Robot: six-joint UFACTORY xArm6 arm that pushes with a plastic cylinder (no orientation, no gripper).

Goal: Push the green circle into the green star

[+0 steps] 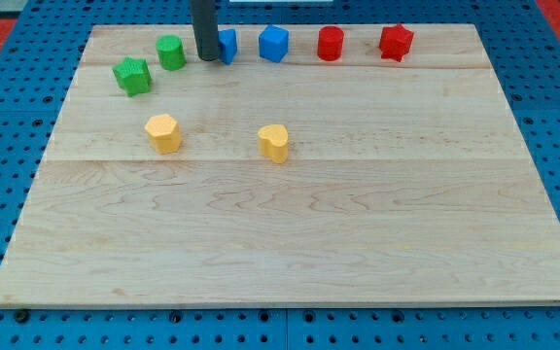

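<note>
Tip (205, 57) down on the desk (290, 243) near the top edge, just right of the green circle (171, 52), partly covering a blue block (227, 46). No hand on this rod, so no open or closed state to tell. Green circle near the top-left corner, just up-right of the green star (132, 76), narrowly apart. Further right along the top edge: blue block (273, 43), red cylinder (331, 43), red star (396, 41). Lower down: two yellow blocks (163, 133) (274, 142).

Rod (204, 24) cut off by the view's top, hiding the left part of 1 blue block (227, 46).
</note>
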